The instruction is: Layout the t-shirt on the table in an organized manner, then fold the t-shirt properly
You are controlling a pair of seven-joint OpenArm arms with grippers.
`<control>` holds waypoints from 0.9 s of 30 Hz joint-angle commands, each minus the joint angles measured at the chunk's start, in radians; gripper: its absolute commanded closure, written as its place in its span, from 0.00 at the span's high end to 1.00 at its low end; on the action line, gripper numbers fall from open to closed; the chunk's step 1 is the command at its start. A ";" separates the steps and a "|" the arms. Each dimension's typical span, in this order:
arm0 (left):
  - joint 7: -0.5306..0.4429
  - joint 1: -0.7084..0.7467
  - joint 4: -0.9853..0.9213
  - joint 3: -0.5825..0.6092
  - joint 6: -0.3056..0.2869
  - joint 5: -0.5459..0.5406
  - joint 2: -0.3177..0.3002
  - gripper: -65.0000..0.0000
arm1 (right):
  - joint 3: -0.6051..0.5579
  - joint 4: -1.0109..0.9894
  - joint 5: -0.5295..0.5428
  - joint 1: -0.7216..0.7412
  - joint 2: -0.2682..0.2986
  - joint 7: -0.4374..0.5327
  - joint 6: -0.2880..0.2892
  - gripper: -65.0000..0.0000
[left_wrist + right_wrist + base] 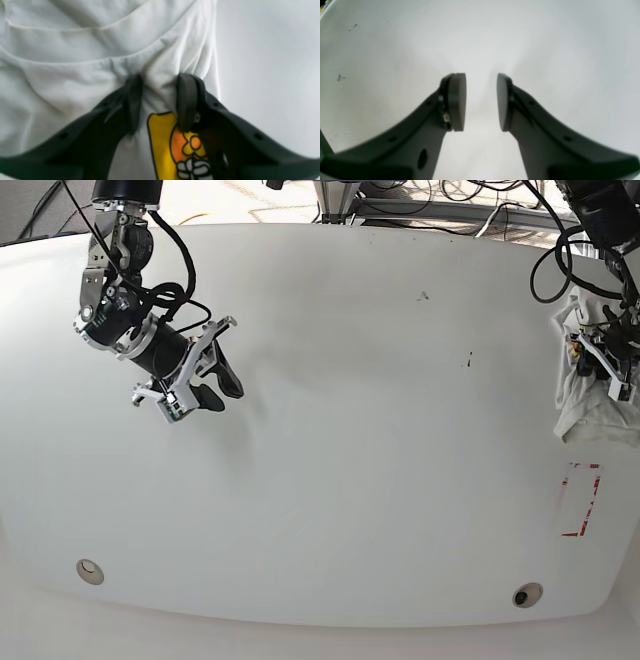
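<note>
Bunching at the table's [330,430] three o'clock edge, the t-shirt [590,405] is pinched by the left gripper [160,100], its yellow-orange print seen just below the fingers. The right gripper [205,385], spread with nothing between its pads, is held over bare tabletop toward ten o'clock, well apart.

White t-shirt [590,405] hangs bunched over the glossy table's [350,430] right edge.
</note>
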 commanded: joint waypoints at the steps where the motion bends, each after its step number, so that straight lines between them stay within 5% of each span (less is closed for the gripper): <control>1: 0.055 0.006 -0.001 -0.039 0.009 0.053 -0.025 0.33 | -0.021 0.020 0.022 0.010 0.012 0.027 0.001 0.30; 15: 0.147 0.003 0.170 -0.097 0.000 0.055 -0.016 0.33 | -0.032 0.018 0.012 0.022 0.012 0.033 0.001 0.30; 18: 0.170 -0.011 0.249 -0.091 0.000 0.055 0.028 0.33 | -0.032 0.012 0.000 0.053 0.019 0.041 0.001 0.31; 23: 0.156 -0.044 0.382 0.015 0.000 0.064 0.107 0.33 | -0.040 -0.045 -0.186 0.079 0.011 0.154 0.001 0.31; 27: 0.033 -0.041 0.468 0.171 0.041 0.136 0.183 0.26 | -0.072 -0.160 -0.442 0.093 -0.032 0.394 0.001 0.31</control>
